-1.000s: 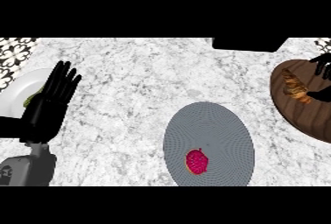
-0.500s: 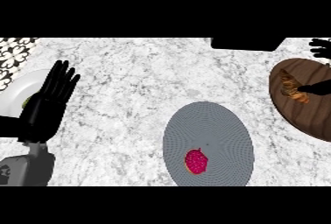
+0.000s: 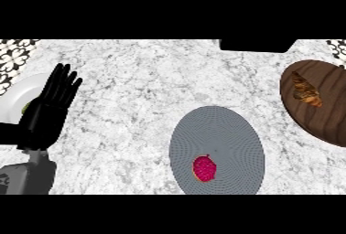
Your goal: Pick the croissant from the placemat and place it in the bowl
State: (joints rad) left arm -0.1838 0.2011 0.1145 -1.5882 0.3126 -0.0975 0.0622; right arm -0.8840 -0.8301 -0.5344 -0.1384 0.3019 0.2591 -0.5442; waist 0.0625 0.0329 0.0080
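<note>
— since you're looking straight down, what takes up the most room?
— a white and grey marbled counter (image 3: 135, 77); it runs across nearly the whole view.
— and on it?
— next in size is a grey oval placemat (image 3: 216, 132), low and a little right of the middle. then a dark wooden bowl (image 3: 327, 114) at the right edge, cut off by the frame and well apart from the placemat.
— where's the arm?
— the grey left forearm (image 3: 27, 178) comes in at the lower left corner. above it the black left hand (image 3: 47, 109) stands with its fingers straight and pointing up, slack, grasping nothing.
— anything behind it?
— a white plate (image 3: 17, 93) at the left edge, partly covered by that hand. a speck of green shows beside the palm, too hidden to name.
— and at the top?
— a flat black block (image 3: 256, 45) sits at the far edge of the counter, right of the middle.
— so where is the croissant?
— the croissant (image 3: 307, 93) lies inside the bowl, in its upper left part, golden brown against the wood.
— is the placemat bare?
— no, a small red fruit (image 3: 205, 168) rests on its lower half, the smallest thing here.
</note>
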